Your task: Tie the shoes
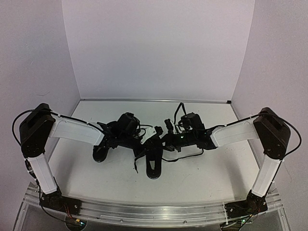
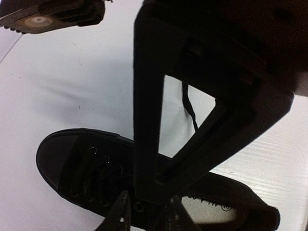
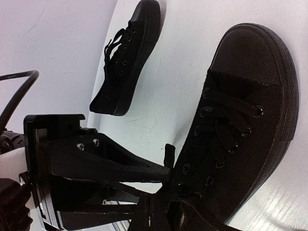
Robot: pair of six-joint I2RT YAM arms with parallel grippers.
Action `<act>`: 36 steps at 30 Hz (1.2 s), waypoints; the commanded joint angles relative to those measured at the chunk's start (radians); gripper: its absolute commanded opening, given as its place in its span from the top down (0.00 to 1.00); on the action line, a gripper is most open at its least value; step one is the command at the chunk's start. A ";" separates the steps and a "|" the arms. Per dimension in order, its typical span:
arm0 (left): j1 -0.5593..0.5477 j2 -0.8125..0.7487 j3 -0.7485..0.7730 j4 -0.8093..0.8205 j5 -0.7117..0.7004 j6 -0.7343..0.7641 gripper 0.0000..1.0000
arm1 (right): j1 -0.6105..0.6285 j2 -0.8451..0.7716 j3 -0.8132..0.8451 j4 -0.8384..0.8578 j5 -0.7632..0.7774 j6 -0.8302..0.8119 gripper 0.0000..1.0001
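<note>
Two all-black low-top shoes lie on the white table. One shoe [image 1: 154, 166] lies mid-table with its heel toward the arm bases. It shows in the left wrist view [image 2: 72, 163] and the right wrist view [image 3: 240, 120]. The other shoe [image 1: 102, 153] lies to its left, partly under the left arm [image 3: 127, 53]. Both grippers meet at the middle shoe's top eyelets. My left gripper [image 1: 147, 136] [image 3: 167, 177] has its fingers converged on a short lace end [image 3: 168, 153]. My right gripper [image 1: 166, 139] [image 2: 154, 190] also has its tips together at the eyelets; what it pinches is mostly hidden.
A thin black lace [image 2: 190, 106] trails over the table in front of the right gripper, to the right of the middle shoe. White walls [image 1: 159, 48] close the back and sides. An aluminium rail [image 1: 154, 211] runs along the near edge.
</note>
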 commanded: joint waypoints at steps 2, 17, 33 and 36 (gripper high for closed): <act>-0.001 -0.066 -0.022 -0.007 -0.049 0.028 0.69 | 0.007 -0.035 -0.017 0.019 0.042 -0.001 1.00; 0.051 -0.100 -0.095 0.074 0.067 0.038 0.69 | -0.010 -0.078 -0.032 0.019 0.064 0.004 1.00; 0.051 0.016 -0.016 0.099 0.123 0.043 0.80 | -0.009 -0.067 -0.019 0.022 0.032 0.009 1.00; 0.051 0.032 -0.001 0.103 0.120 0.037 0.89 | -0.009 -0.068 -0.021 0.022 0.030 0.007 1.00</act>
